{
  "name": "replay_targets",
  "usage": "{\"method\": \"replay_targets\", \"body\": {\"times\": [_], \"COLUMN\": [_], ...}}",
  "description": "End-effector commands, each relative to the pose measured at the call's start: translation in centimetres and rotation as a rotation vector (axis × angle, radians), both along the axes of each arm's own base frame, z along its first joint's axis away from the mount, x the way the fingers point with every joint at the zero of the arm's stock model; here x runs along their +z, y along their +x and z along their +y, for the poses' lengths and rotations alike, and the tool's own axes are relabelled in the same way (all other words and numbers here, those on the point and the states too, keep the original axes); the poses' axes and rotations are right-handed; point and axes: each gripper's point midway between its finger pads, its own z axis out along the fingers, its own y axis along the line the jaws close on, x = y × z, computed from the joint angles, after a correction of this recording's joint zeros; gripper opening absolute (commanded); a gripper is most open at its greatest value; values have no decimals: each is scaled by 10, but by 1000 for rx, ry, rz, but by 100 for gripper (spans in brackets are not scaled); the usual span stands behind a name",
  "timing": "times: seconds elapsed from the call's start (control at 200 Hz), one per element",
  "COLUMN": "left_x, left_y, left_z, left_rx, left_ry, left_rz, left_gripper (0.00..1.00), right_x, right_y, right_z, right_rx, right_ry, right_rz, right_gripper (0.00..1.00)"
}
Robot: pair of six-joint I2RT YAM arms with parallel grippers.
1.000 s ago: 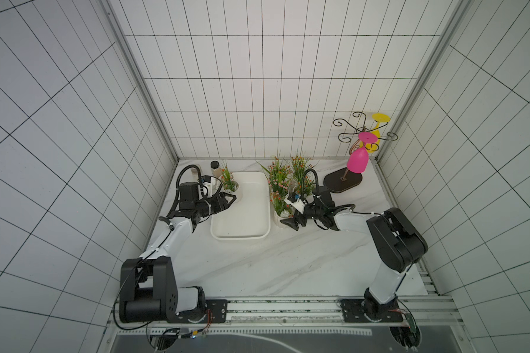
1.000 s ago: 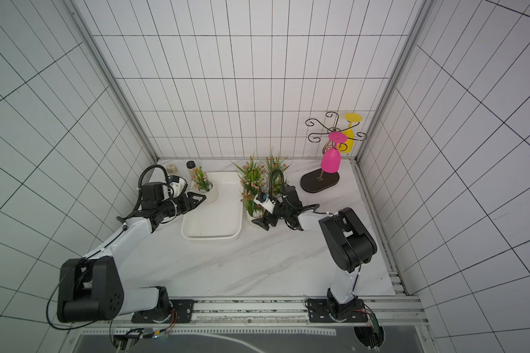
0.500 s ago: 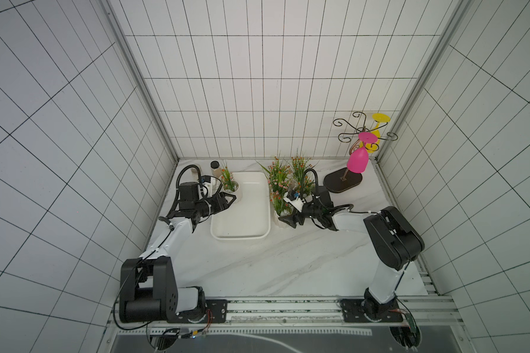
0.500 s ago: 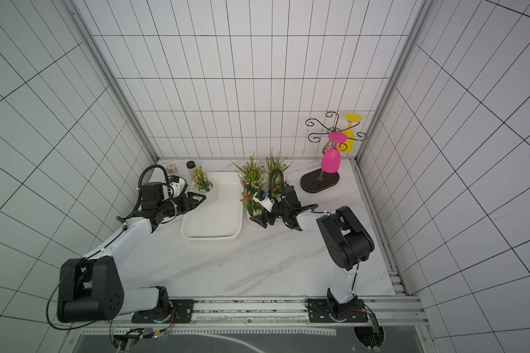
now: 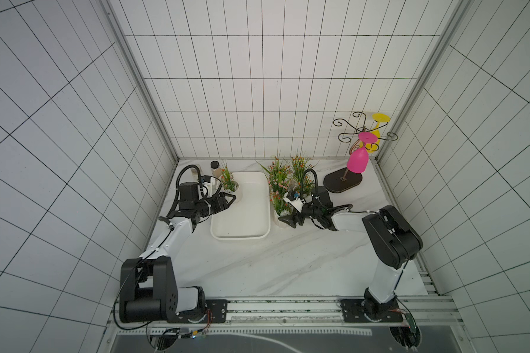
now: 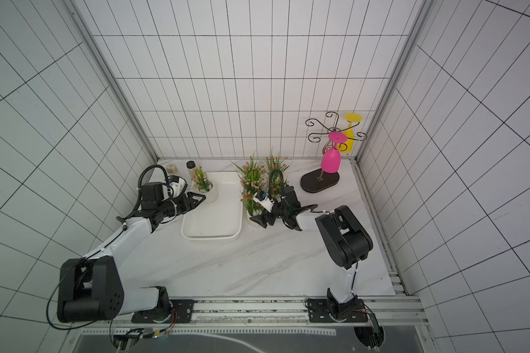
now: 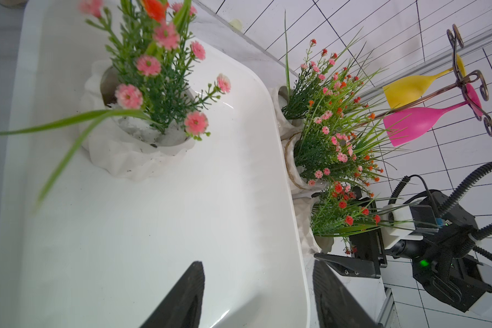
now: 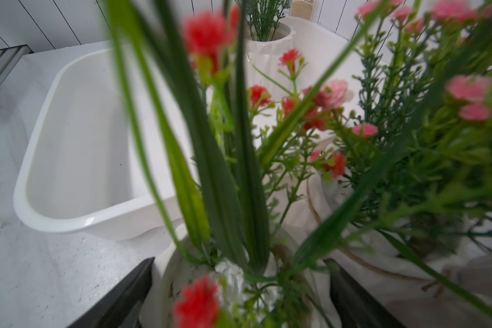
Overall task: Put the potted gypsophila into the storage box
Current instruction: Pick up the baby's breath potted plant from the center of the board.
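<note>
White, grey-veined tabletop (image 5: pixel 257 269) leads us up to the right gripper (image 8: pixel 239 259). It is set low, with one jaw on each side of the nearest potted gypsophila (image 7: pixel 304 227), a white ribbed pot of grassy sprigs and red-pink flowers. The jaws stand partly open and close against the pot's walls; whether they press it yet we cannot tell. Straight ahead of those fingertips, just beside the pot, lies the storage box (image 5: pixel 242 223), its near half bare. On the gripper's far flank two more pots (image 7: pixel 294 173) crowd against this one, their sprigs mingling.

Further on, the left gripper (image 7: pixel 256 262) hangs over the box, jaws apart and empty. Ahead of its fingertips one pot (image 5: pixel 237 195) stands in the box's far corner. Beyond everything is a glass stand (image 5: pixel 343 183) hung with a pink goblet (image 5: pixel 357 162) and a yellow goblet (image 5: pixel 380 117).

We judge the step in hand to be the grasp of the second pot, with three pots left outside the box. Next, we think, the grip must be made firm. Then comes a straight lift to free the sprigs from their neighbours and clear the rim, a short carry forward, and a set-down on bare floor well clear of the left gripper.
</note>
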Motion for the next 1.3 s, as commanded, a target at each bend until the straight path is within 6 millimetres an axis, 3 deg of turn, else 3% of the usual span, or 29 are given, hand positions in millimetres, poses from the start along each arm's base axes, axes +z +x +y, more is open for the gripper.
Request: {"method": "replay_targets", "body": {"times": [0.0,0.165,0.575,0.9,1.299], "left_x": [2,0,4,25,33], "left_y": [5,5,2,-14,-28], "left_z": [4,4,-6,-20,-22], "left_rx": [5,6,-15,-34,-41], "left_ry": [15,16,20,-41,-64], "left_rz": [-15,-10,-17,-36,-47], "left_gripper": [60,61,61,61,61], "right_x": [27,40,76,121,167], "right_y": [13,11,-1,-21,-32], "right_z": [12,11,1,-10,-11], "right_rx": [17,12,-18,-28,-38], "right_ry": [46,67,97,146,204], "right_rz": [-62,-85,-134,-173,-190], "right_gripper": [84,79,78,78,79]}}
